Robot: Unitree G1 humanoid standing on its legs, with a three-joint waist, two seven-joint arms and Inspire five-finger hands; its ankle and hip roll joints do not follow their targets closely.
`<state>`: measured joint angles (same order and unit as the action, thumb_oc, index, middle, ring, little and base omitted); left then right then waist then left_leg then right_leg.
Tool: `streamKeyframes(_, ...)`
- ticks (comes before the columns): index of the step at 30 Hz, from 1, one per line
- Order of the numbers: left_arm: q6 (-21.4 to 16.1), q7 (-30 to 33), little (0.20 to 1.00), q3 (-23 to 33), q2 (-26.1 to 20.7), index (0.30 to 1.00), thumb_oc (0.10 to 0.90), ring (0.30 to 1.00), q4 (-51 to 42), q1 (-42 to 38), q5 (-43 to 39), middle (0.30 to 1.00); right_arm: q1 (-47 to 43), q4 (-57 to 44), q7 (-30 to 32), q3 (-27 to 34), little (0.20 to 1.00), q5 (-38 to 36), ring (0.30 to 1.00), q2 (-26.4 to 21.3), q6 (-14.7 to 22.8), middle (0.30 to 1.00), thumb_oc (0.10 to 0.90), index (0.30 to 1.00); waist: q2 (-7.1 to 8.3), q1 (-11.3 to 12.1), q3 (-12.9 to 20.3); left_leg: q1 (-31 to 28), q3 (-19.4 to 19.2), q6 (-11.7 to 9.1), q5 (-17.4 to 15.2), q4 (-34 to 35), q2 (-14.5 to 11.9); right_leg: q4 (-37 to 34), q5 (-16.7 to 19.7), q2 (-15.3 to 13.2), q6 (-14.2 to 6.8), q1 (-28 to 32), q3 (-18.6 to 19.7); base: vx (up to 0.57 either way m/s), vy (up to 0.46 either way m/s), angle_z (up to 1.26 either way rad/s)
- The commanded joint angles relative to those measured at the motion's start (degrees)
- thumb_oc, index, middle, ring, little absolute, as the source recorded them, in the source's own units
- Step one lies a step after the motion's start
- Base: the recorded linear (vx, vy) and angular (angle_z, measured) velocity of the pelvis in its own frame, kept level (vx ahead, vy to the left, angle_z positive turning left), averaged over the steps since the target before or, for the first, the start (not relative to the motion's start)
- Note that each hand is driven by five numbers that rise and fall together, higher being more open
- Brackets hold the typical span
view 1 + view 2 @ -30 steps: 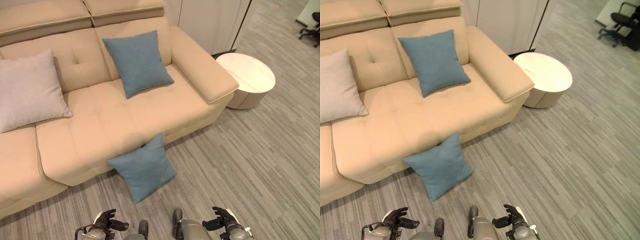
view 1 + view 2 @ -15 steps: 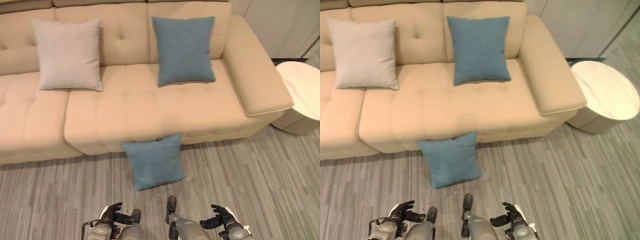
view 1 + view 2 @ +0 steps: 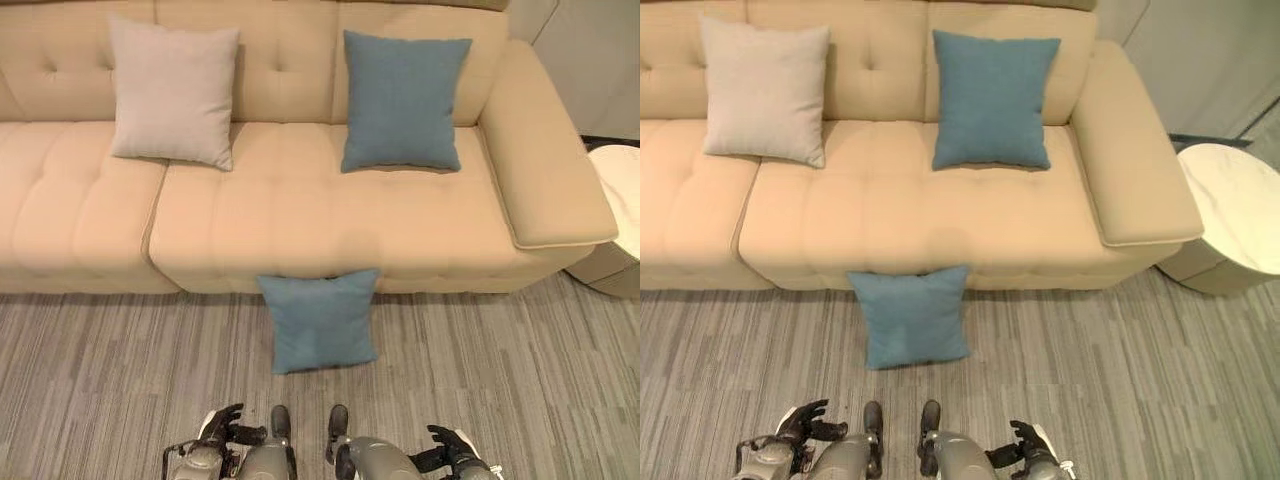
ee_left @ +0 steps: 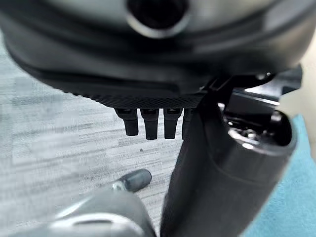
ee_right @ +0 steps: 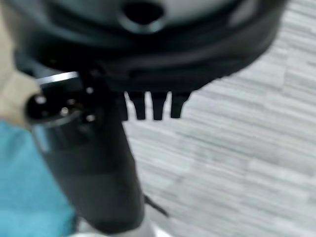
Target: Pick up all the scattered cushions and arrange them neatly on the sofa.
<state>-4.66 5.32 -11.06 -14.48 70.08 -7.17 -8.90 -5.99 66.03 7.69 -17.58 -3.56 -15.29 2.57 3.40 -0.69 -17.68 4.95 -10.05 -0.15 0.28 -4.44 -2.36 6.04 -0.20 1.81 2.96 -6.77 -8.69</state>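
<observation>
Left hand: low over carpet, fingers relaxed, holding nothing.
Grey cushion: upright on sofa.
Blue cushions: one on seat; another on floor, leaning on sofa front.
Right hand: we see it slack, empty.
Side table: fuller in right eye view.

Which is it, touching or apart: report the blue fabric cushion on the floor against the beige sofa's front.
Touching. In the left eye view the blue fabric cushion on the floor leans its top edge on the beige sofa front, no floor showing between them.
</observation>
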Motion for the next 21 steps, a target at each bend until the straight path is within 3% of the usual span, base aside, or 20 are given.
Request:
streamKeyframes(1, 0.2, 0.3, 0.900, -0.1, -2.9, 0.900, 0.800, 0.900, -0.1, 1.4, 0.9, 0.900, 0.9, -3.4, 0.3, -2.0, 0.900, 0.5, 0.900, -1.2, 0.7, 0.900, 0.800, 0.900, 2.52, 1.4, 1.3, 5.0, -0.9, 0.5, -2.8, -3.3, 1.1, 7.6, -6.9, -4.5, -9.2, 1.5, -1.9, 0.03, 0.079, -0.39)
streamKeyframes(4, 0.1, 0.8, 0.900, 0.0, -3.6, 0.900, 0.800, 0.900, -0.3, 0.8, 0.7, 0.900, 0.7, -4.5, 0.2, -2.0, 0.900, 0.2, 0.900, -1.1, 0.8, 0.900, 0.800, 0.900, 2.49, 1.2, 0.4, 4.5, 0.4, 1.2, -3.8, -3.9, 1.1, 10.6, -6.0, -5.2, -10.4, -1.0, -0.1, 0.06, 0.046, -0.23)
streamKeyframes(7, -0.2, 0.9, 0.900, 0.0, -3.8, 0.900, 0.800, 0.900, -0.4, 0.4, 0.4, 0.900, 0.5, -4.4, 0.3, -1.8, 0.900, -0.1, 0.900, -1.3, 0.8, 0.900, 0.800, 0.900, 1.97, 0.9, 0.6, 3.9, 1.6, 1.2, -4.0, -2.8, 1.2, 7.1, -4.6, -6.4, -9.7, -1.7, 0.6, 0.12, -0.011, 0.16)
streamKeyframes(8, -0.3, 1.1, 0.900, -0.2, -3.7, 0.900, 0.800, 0.900, -0.1, 0.0, 0.5, 0.900, 0.2, -4.4, 0.3, -1.8, 0.900, -0.3, 0.900, -1.4, 0.7, 0.900, 0.800, 0.900, 1.98, 0.5, 0.6, 3.2, 2.4, 1.1, -4.2, -2.1, 1.6, 4.4, -2.6, -7.2, -9.8, -3.2, 1.1, 0.14, -0.034, 0.04)
streamKeyframes(15, -0.4, 1.4, 0.900, 0.0, -3.6, 0.900, 0.800, 0.900, 0.7, -0.2, 1.0, 0.900, -0.2, -5.1, 0.1, -2.4, 0.900, 0.6, 0.900, -1.7, 0.5, 0.900, 0.800, 0.900, 2.58, 0.2, -0.7, 1.1, 3.5, 0.4, -6.1, -3.3, 2.5, -2.5, 1.8, -10.5, -10.9, -4.1, -2.3, 0.12, -0.059, 0.20)
streamKeyframes(21, -0.4, 1.8, 0.900, -0.2, -3.1, 0.900, 0.800, 0.900, 0.8, -0.6, 1.1, 0.900, -0.4, -6.3, 0.1, -2.8, 0.900, 0.9, 0.900, -2.5, 0.7, 0.900, 0.800, 0.900, 2.70, 0.1, -0.3, 1.3, 4.1, -0.7, -6.1, -3.5, 2.3, -1.9, 1.7, -9.8, -10.3, -3.6, -2.8, 0.10, -0.121, 0.03)
